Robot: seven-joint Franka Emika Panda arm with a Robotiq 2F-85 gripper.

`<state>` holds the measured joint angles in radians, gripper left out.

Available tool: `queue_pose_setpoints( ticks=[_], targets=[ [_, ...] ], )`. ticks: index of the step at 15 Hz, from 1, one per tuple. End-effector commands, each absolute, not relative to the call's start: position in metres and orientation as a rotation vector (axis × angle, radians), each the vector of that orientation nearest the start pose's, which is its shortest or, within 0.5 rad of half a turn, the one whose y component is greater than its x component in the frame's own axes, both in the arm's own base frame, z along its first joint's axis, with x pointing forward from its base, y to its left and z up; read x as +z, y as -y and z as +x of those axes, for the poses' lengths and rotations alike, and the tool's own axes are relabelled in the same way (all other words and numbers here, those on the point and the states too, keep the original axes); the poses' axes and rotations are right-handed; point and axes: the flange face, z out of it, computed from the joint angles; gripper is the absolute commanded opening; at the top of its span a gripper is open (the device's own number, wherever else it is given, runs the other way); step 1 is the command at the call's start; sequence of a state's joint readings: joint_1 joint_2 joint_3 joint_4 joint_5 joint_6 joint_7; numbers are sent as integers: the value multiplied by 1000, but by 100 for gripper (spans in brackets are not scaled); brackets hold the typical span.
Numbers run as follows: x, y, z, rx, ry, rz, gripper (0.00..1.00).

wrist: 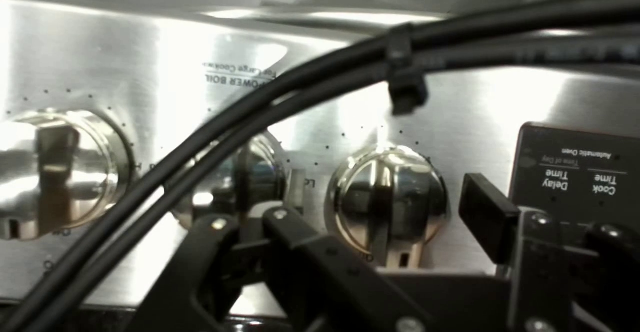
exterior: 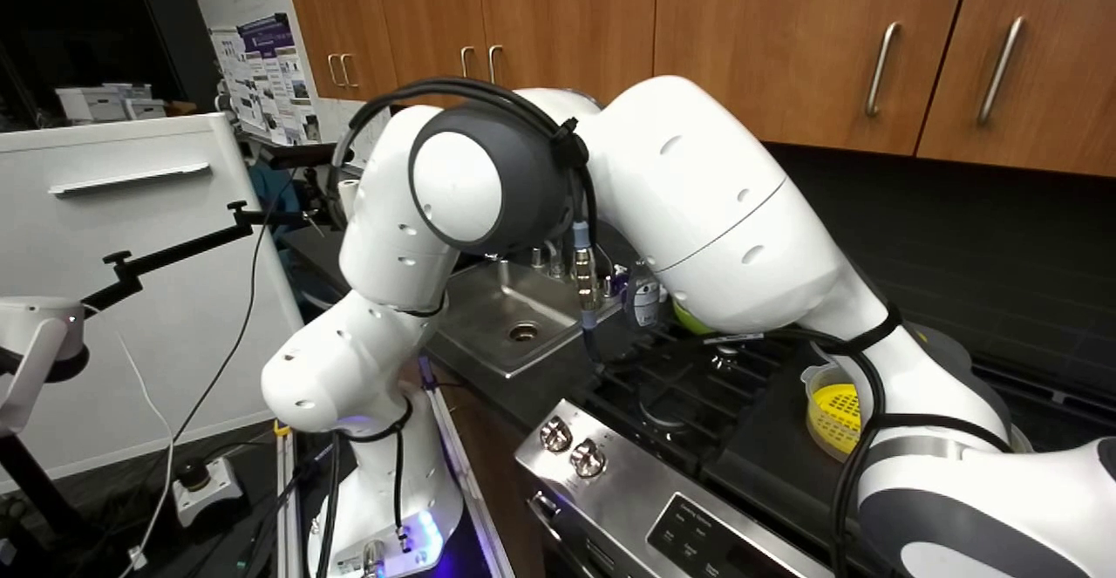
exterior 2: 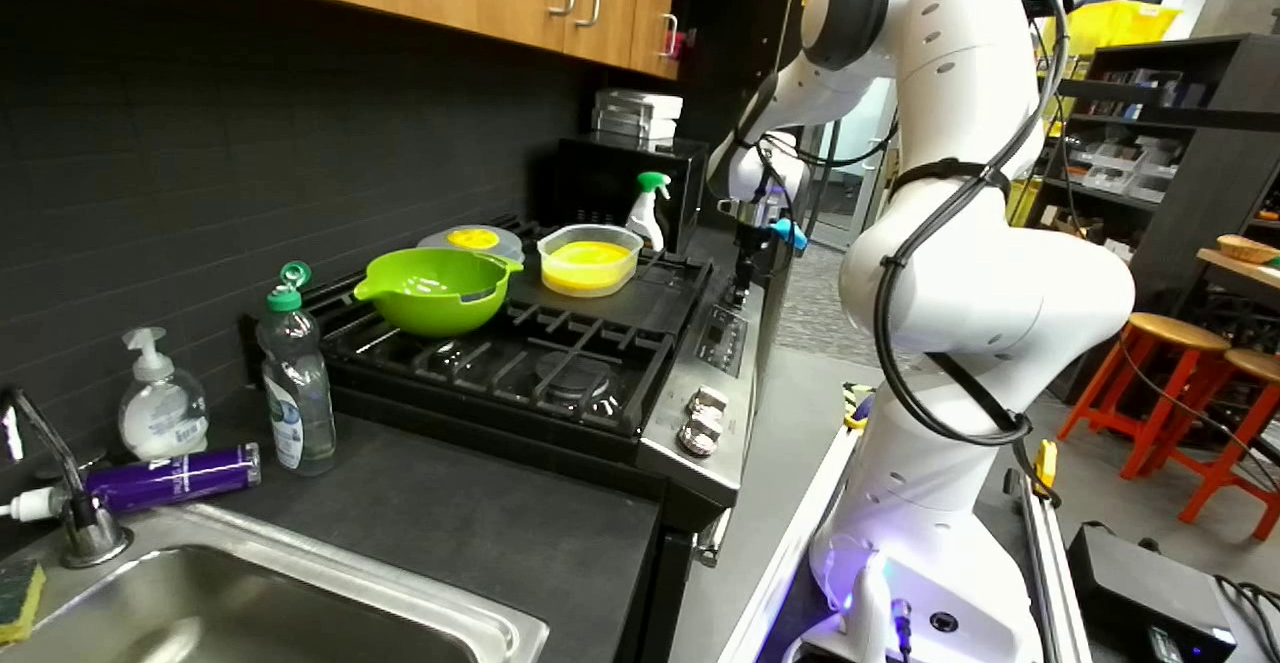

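My gripper (wrist: pixel 386 197) stands open over the stove's steel front panel (wrist: pixel 475 106), in the wrist view. Between its spread fingers sits a shiny round knob (wrist: pixel 405 192), with a visible gap to the right pad (wrist: pixel 482 217). The left finger (wrist: pixel 320 257) reaches in between this knob and a middle knob (wrist: pixel 260 177), which is partly hidden behind it and a cable. Contact with either knob cannot be made out. A third knob (wrist: pixel 75 167) lies further left. In an exterior view the dark gripper (exterior 2: pixel 742 288) points down at the panel, beside the black display (exterior 2: pixel 720 338).
Black cables (wrist: pixel 325 74) cross the wrist view. On the stove grates (exterior 2: pixel 600 343) stand a green bowl (exterior 2: pixel 440 308), a clear container with yellow inside (exterior 2: pixel 590 273) and a spray bottle (exterior 2: pixel 645 213). A microwave (exterior 2: pixel 690 183) is behind; a sink (exterior 2: pixel 400 613) and soap bottles lie further along the counter.
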<state>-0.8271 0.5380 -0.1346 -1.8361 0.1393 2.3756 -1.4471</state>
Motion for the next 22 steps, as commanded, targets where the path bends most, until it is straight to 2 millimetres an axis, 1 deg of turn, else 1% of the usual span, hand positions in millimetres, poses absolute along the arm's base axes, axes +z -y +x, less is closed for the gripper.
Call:
queue_pose_setpoints(
  ticks=[1,2,3,8,13,17,19,20,21,22],
  targets=[
    [239,527,377,-46,630,-3075,95],
    [241,524,378,-46,634,-3066,96],
    [242,520,378,-49,631,-3058,100],
    [236,507,375,-53,627,-3051,100],
    [251,509,370,-104,596,-3082,100],
    [265,508,363,-132,586,-3101,100],
    [268,508,361,-138,570,-3100,100],
    [268,508,361,-132,563,-3099,97],
    [266,507,361,-128,563,-3096,87],
    [265,506,361,-121,561,-3094,73]
  ],
)
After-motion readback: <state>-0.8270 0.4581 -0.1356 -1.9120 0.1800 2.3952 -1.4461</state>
